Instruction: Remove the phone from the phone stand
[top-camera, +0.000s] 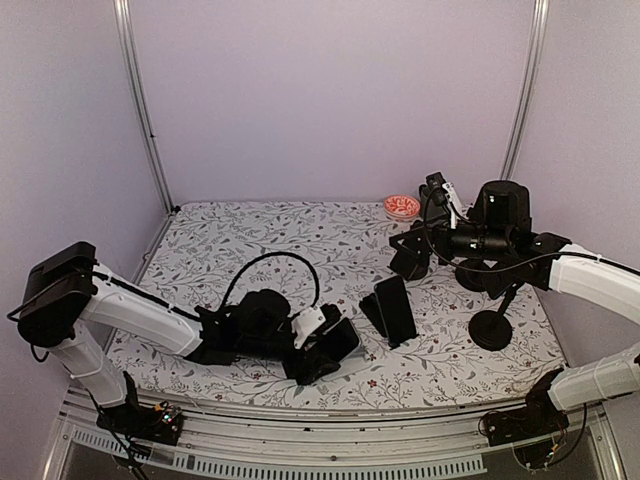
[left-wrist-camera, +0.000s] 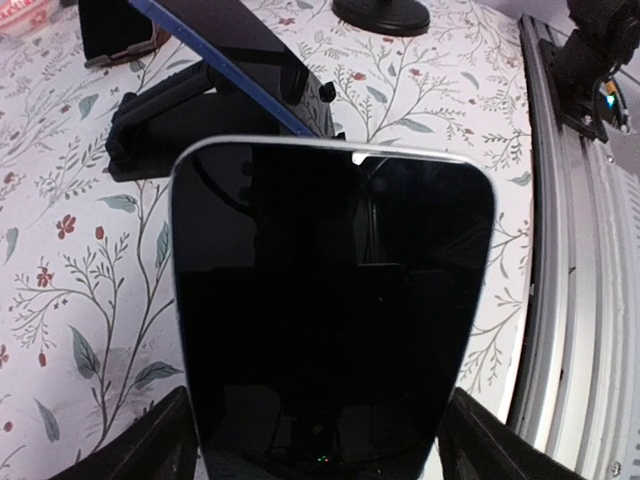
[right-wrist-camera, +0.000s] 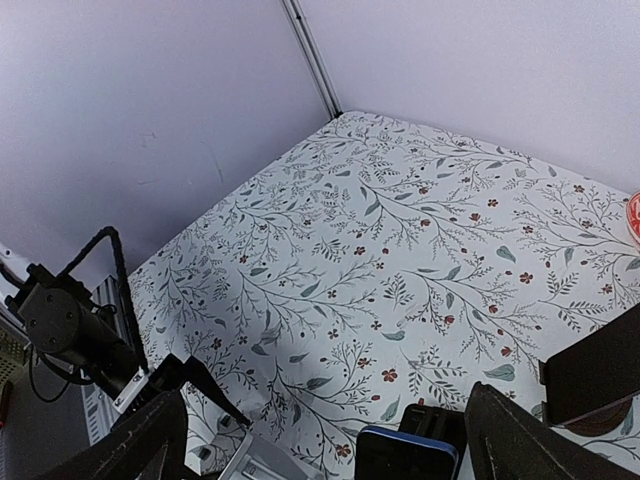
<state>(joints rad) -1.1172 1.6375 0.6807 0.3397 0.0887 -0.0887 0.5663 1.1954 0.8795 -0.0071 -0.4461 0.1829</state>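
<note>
My left gripper (left-wrist-camera: 315, 440) is closing on a black phone with a silver rim (left-wrist-camera: 330, 300), which fills the left wrist view. In the top view it has this phone (top-camera: 338, 340) between its fingers, low over the table at front centre, left of the stand. A black phone stand (top-camera: 375, 312) at the centre bears a second dark phone with a blue edge (top-camera: 397, 308), leaning back; both show in the left wrist view (left-wrist-camera: 235, 55). My right gripper (top-camera: 415, 245) is open and empty, above and behind the stand. The blue-edged phone's top (right-wrist-camera: 405, 455) shows between its fingers (right-wrist-camera: 150, 440).
A black stand with a round base (top-camera: 490, 328) is at the right. A small red bowl (top-camera: 402, 207) sits at the back. A dark block (right-wrist-camera: 600, 375) lies near my right gripper. The table's front rail (left-wrist-camera: 580, 300) runs close to the left gripper.
</note>
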